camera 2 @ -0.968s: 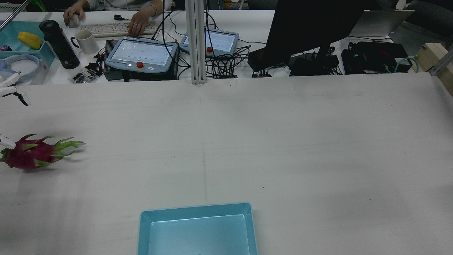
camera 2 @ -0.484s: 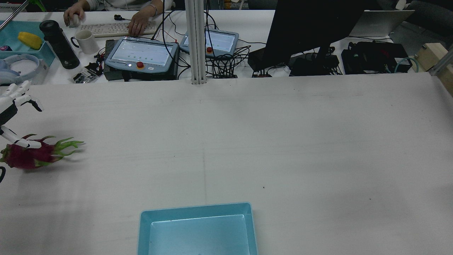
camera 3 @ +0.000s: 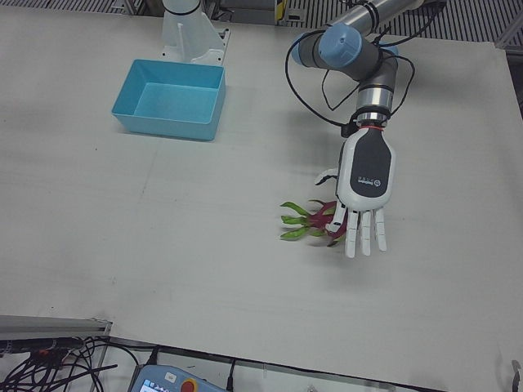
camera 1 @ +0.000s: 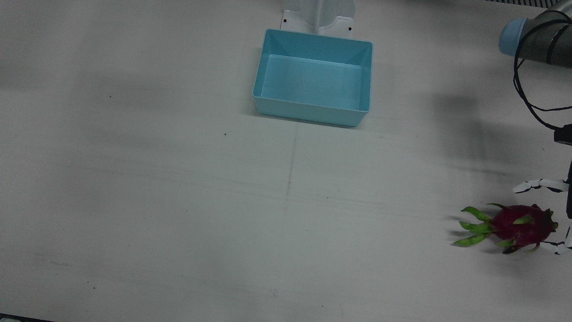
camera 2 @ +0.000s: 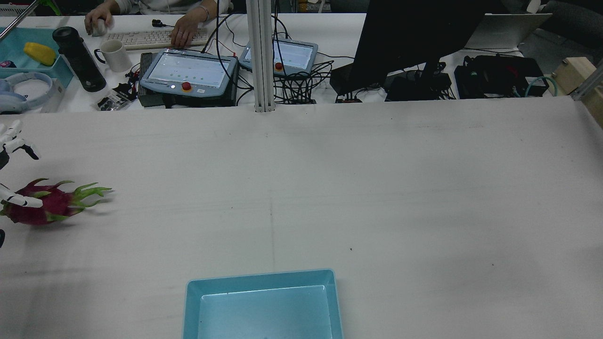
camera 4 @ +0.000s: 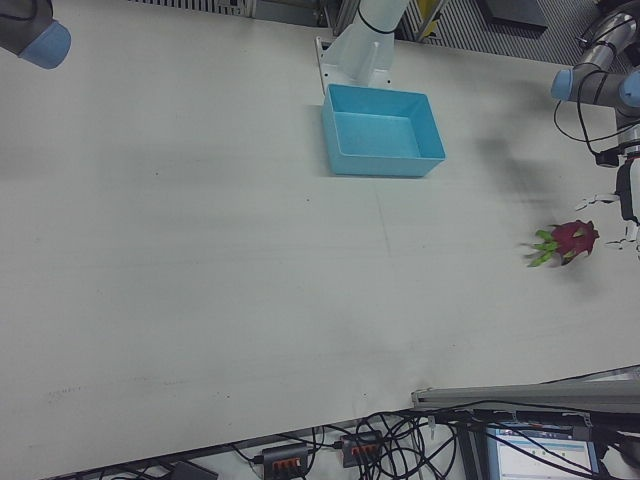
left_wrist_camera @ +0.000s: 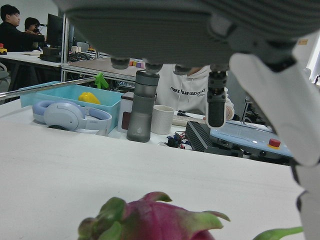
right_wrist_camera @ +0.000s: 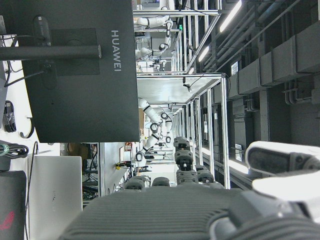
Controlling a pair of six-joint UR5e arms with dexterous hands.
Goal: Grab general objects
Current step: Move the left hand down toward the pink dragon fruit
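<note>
A magenta dragon fruit [camera 1: 520,226] with green scales lies on the white table, at the far left edge of the rear view [camera 2: 44,207]. My left hand [camera 3: 366,184] hovers just above it, palm down, open with fingers spread and straight. One white finger [camera 2: 19,200] crosses the fruit's top and others [camera 1: 538,184] flank it. The left hand view has the fruit [left_wrist_camera: 160,222] right below the palm [left_wrist_camera: 200,30]. My right hand [right_wrist_camera: 200,200] appears only in its own view, raised, facing a monitor, with nothing in it.
A light blue bin [camera 1: 313,114] stands near the robot's side of the table, mid-width [camera 2: 188,301]. Beyond the far edge are teach pendants [camera 2: 188,70], a black monitor [camera 2: 414,42], a bottle [camera 2: 77,59], a mug [camera 2: 115,54] and a person's hands at a keyboard [camera 2: 150,37].
The left hand came in from the rear view's left edge over the fruit, then drew back slightly left. The dragon fruit has not moved.
</note>
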